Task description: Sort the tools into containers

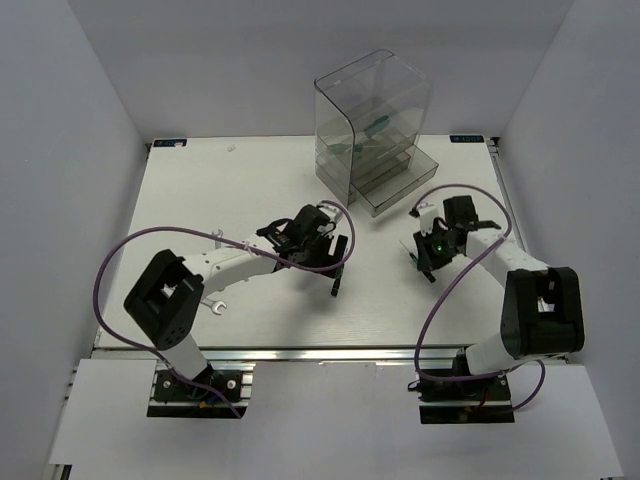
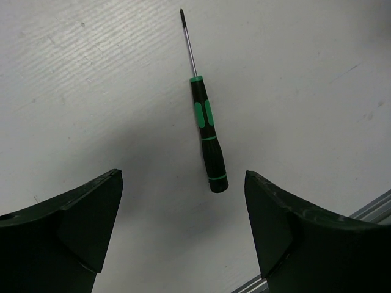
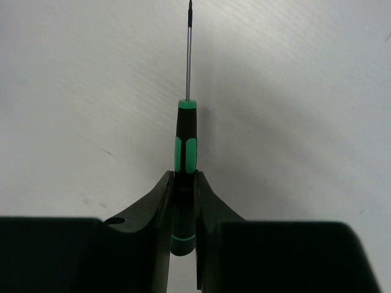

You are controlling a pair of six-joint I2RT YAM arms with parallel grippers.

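Note:
A green-and-black screwdriver [image 2: 208,137] lies on the white table, tip pointing away. My left gripper [image 2: 182,180] is open just behind its handle end, touching nothing; from above, the left gripper [image 1: 339,266] is at the table's middle. My right gripper [image 3: 184,178] is shut on the handle of a second screwdriver [image 3: 186,137], whose thin shaft sticks out ahead over the table. In the top view the right gripper [image 1: 426,262] sits right of centre. The clear smoky drawer unit [image 1: 372,125] stands at the back, with green-handled tools dimly visible inside. A silver wrench [image 1: 213,305] lies by the left arm.
The unit's lower drawers [image 1: 400,180] stand pulled out toward the arms. Purple cables loop over both arms. An aluminium rail [image 1: 330,352] runs along the table's near edge, and white walls close in the table's sides and back.

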